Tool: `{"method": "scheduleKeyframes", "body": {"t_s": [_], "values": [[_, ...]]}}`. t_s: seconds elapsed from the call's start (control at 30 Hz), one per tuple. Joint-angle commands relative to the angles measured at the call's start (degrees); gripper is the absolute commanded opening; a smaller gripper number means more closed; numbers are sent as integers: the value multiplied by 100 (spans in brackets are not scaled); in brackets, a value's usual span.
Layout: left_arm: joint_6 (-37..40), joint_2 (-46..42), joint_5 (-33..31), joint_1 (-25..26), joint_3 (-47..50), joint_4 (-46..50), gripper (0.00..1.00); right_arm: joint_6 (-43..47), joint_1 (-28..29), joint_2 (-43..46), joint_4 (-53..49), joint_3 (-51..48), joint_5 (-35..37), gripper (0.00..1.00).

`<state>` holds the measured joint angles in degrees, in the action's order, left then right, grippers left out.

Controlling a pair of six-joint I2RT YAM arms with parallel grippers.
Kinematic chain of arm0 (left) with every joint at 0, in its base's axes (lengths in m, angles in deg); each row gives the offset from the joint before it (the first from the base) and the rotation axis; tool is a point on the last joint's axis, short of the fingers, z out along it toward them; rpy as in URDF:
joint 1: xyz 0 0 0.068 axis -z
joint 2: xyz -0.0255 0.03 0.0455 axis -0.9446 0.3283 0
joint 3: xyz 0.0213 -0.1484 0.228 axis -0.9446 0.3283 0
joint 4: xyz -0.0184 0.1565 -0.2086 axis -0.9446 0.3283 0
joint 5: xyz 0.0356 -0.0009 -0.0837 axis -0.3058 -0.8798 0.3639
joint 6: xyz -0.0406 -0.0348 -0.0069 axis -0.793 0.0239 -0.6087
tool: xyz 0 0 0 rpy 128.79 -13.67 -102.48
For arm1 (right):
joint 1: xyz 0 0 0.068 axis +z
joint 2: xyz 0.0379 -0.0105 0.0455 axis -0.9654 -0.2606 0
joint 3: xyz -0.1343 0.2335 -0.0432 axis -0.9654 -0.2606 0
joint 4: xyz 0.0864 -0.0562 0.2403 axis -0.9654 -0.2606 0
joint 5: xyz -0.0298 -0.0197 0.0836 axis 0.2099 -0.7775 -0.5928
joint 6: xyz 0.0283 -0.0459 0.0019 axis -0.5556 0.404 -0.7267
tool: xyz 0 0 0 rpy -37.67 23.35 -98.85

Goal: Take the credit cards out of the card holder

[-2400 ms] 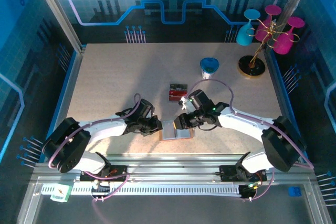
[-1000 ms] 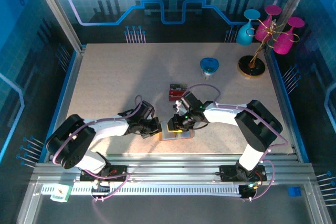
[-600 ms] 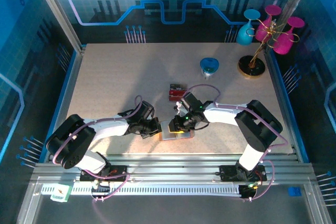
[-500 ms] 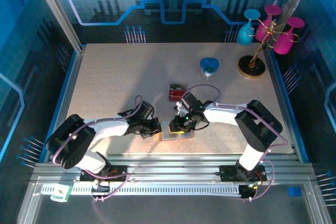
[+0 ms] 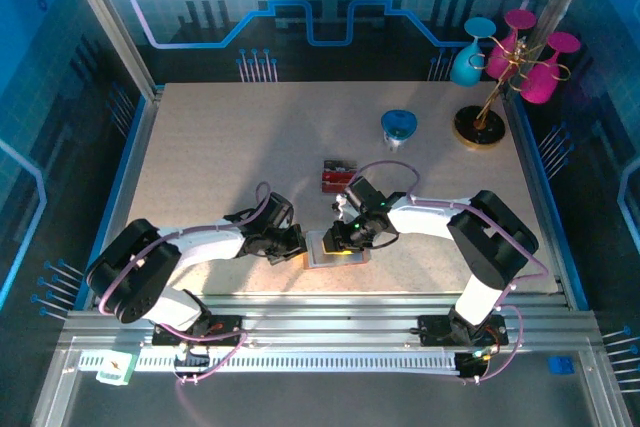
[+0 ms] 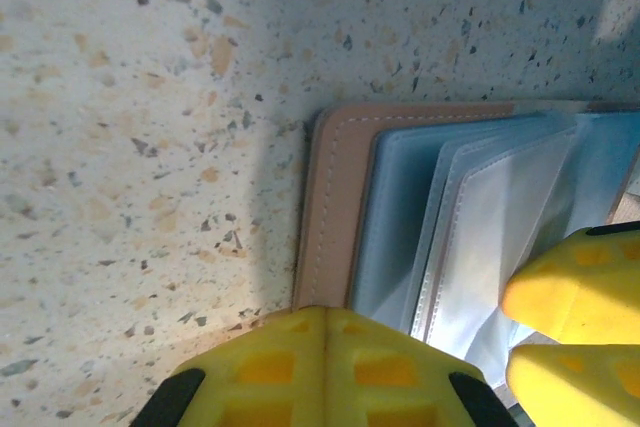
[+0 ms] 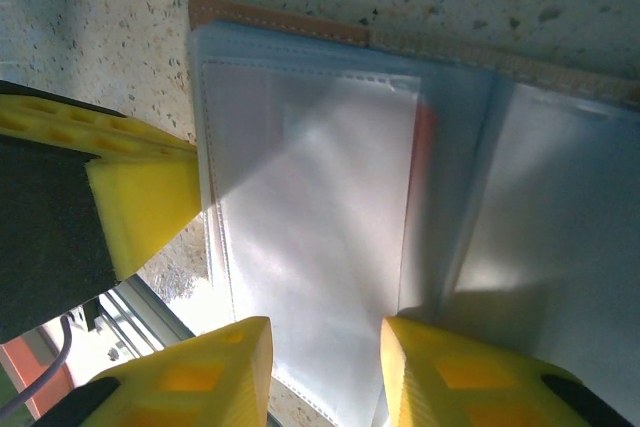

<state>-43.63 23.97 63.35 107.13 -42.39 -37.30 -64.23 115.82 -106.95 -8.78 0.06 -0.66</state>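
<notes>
One left hand (image 6: 325,352), closed, pressing card holder (image 6: 335,197)

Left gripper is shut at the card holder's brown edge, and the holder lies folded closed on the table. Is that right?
Not quite. The card holder lies open, not folded closed, with its clear sleeves fanned out; the left wrist view shows this. The left gripper is shut at its brown edge, as you said.
</notes>
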Motion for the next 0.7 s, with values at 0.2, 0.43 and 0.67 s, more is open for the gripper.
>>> {"method": "scheduleKeyframes", "body": {"t_s": [0.2,0.43,0.67], "values": [[87,-248,-208,31,73,419,0,-23,-24,-72,91,-164,-84,35],[-127,-855,-187,36,31,298,0,-164,-32,-37,369,-295,-228,35],[-366,-749,282,34,-56,-130,6,-224,-67,-46,522,-370,-298,35]]}}
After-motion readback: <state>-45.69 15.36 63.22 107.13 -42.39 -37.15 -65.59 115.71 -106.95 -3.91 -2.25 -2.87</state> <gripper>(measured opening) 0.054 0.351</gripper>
